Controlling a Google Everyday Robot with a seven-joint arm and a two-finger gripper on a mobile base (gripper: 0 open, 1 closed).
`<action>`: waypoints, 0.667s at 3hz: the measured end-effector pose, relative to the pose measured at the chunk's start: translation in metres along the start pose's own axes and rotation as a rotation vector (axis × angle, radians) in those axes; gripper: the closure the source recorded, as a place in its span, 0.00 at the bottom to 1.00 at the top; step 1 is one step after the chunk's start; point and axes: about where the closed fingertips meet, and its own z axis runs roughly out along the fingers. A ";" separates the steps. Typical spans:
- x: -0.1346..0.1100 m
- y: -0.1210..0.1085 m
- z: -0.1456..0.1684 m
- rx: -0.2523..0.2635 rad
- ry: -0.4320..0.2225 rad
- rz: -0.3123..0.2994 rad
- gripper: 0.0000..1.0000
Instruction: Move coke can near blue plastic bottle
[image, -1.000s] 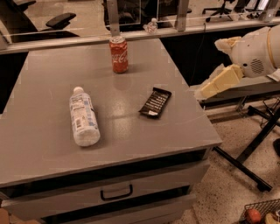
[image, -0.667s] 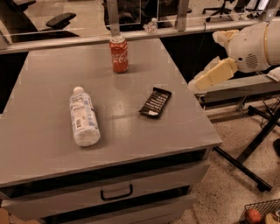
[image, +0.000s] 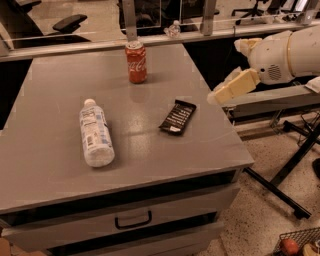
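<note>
The coke can (image: 136, 62) stands upright near the far edge of the grey table (image: 50, 100), red with white script and a silver top. The blue plastic bottle (image: 95, 132) lies on its side at the table's left middle, white cap pointing away from me. My gripper (image: 220, 95) is at the right, just off the table's right edge, level with the snack packet and well right of the can. The white arm (image: 285, 57) reaches in from the right.
A black snack packet (image: 177, 116) lies on the table right of centre, between bottle and gripper. The table has drawers with a handle (image: 133, 220) in front. A black stand leg (image: 295, 165) and a wire basket (image: 297, 242) sit on the floor at right.
The arm and gripper have moved left, closer to the table's right edge. The can, bottle and packet have not moved.
</note>
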 end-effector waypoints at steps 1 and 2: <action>0.001 -0.005 0.039 -0.003 -0.035 0.026 0.00; -0.006 -0.018 0.080 0.029 -0.100 0.049 0.00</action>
